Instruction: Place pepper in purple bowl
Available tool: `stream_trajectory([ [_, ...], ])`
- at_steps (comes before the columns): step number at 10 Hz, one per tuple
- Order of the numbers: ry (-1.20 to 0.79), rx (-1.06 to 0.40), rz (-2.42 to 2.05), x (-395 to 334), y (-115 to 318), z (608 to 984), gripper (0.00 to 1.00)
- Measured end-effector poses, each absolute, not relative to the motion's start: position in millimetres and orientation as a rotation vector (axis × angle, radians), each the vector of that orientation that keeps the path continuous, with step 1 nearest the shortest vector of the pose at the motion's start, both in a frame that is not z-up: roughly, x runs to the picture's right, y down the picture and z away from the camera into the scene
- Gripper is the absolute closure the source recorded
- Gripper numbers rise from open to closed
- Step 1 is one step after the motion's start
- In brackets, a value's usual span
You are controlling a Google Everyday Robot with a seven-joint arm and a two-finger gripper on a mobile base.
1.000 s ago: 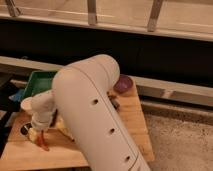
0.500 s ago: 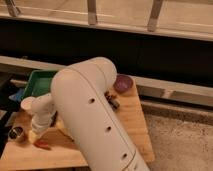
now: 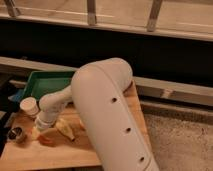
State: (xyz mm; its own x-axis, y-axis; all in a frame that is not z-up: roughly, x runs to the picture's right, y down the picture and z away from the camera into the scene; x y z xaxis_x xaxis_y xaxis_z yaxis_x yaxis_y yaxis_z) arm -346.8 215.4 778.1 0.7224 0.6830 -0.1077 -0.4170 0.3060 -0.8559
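Pepper (image 3: 45,141) lying flat on wooden table (image 3: 75,152), lower left of frame: slim, curved, red-orange. Gripper (image 3: 40,129) right above it, at end of smooth white tube-like arm (image 3: 107,115) that fills centre of frame. Arm shell looks like matte plastic with small round holes. Gripper clamped or released? Clamped, but honestly can't tell whether it touches pepper. Pale yellow pointed thing (image 3: 65,129) just right of gripper. Green rectangular tray (image 3: 45,82) upper left, white round jar (image 3: 29,106) below it, small dark shiny cup (image 3: 15,134) at left edge.
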Motion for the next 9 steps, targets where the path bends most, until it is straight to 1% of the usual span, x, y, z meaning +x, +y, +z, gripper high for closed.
stream_trajectory([
  [4, -0.453, -0.965, 0.75, -312, 152, 742, 1.0],
  [5, -0.463, -0.953, 0.762, -300, 143, 743, 1.0],
  [7, -0.476, -0.913, 0.835, -245, 121, 754, 1.0],
  [9, -0.477, -0.876, 0.921, -199, 109, 763, 1.0],
])
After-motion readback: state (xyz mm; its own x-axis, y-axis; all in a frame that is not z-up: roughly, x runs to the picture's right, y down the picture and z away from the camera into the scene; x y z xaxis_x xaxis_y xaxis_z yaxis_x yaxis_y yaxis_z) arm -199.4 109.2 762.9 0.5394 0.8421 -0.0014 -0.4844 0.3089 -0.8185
